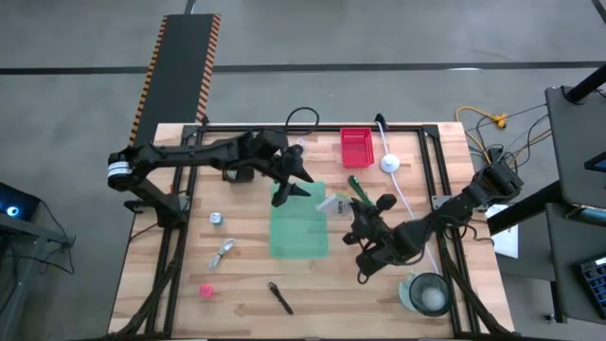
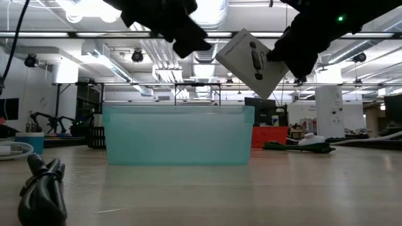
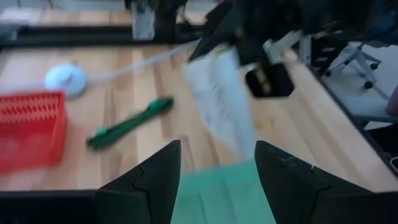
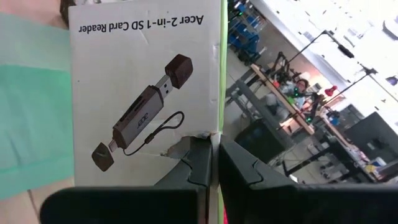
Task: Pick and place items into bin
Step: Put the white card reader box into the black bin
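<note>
Counter [image 1: 251, 284] of pale wood carries everything here, and near its middle a translucent green bin [image 1: 299, 225] stands open-topped. Both arms are gathered over that bin. By the right gripper [image 1: 352, 210] a white printed packet [image 4: 146, 93] is held up in the air, the jaws shut on its edge; in the low view the packet [image 2: 253, 61] hangs tilted above the bin's rim, just off to one side. The packet is judged light, thin and fairly stiff card, liable to flex or swing, so an edge pinch such as this one should serve. The left gripper [image 3: 217, 180] hovers close by over the bin with its jaws parted and nothing between them, the packet just ahead of them. Beyond those jaws lie a red basket [image 3: 30, 127] and a bundled green cable [image 3: 129, 122]. Well away from both jaws rest a white coiled cable [image 1: 223, 251], a bundled black cable, a pink blob [image 1: 206, 291] and a small silvery piece [image 1: 216, 218]. The near left arm is judged the main obstacle to a clean drop.
</note>
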You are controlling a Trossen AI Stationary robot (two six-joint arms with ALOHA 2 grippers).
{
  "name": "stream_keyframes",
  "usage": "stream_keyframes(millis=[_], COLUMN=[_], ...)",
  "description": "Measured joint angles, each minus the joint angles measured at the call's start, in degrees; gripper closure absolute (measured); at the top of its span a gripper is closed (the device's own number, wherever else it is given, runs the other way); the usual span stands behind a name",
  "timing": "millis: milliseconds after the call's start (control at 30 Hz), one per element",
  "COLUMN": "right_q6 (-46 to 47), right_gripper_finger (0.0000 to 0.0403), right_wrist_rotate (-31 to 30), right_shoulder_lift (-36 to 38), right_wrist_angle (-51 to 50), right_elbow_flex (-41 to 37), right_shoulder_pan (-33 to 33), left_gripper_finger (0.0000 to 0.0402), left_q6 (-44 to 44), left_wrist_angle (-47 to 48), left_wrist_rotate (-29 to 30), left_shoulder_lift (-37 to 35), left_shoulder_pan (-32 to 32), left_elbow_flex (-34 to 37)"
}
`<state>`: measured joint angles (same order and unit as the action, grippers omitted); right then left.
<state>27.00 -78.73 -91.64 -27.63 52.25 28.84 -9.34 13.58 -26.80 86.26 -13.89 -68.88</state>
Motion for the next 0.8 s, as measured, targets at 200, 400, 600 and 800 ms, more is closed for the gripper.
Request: stream_keyframes(millis=[200,400,600,800], right_q6=[0.0,0.0,0.0,0.0], right_gripper_finger=[0.0394,0.0394,0.0394,0.0394], right_wrist_rotate=[0.3,0.0,-0.6,-0.7], right_shoulder_lift=[0.0,0.0,0.0,0.0], right_wrist_angle=[0.0,-0.1,-0.1,-0.2], right_elbow_flex=[0.0,0.0,-0.2,-0.6], right_shoulder_pan=[-0.7,-0.8,-0.8,-1.0], left_gripper_finger=[0.0212,0.0212,0.0212,0.0212], left_q6=[2.9,14.1,15.0,15.0], left_wrist_angle=[-4.7,-6.1,-6.9,-8.9], left_wrist_rotate=[3.5,9.8,9.7,9.6], left_shoulder_lift=[0.0,0.3,2.9,5.0], left_shoulder_pan=[2.1,2.0,2.8,3.2], left_elbow_flex=[0.3,0.7,0.9,0.7])
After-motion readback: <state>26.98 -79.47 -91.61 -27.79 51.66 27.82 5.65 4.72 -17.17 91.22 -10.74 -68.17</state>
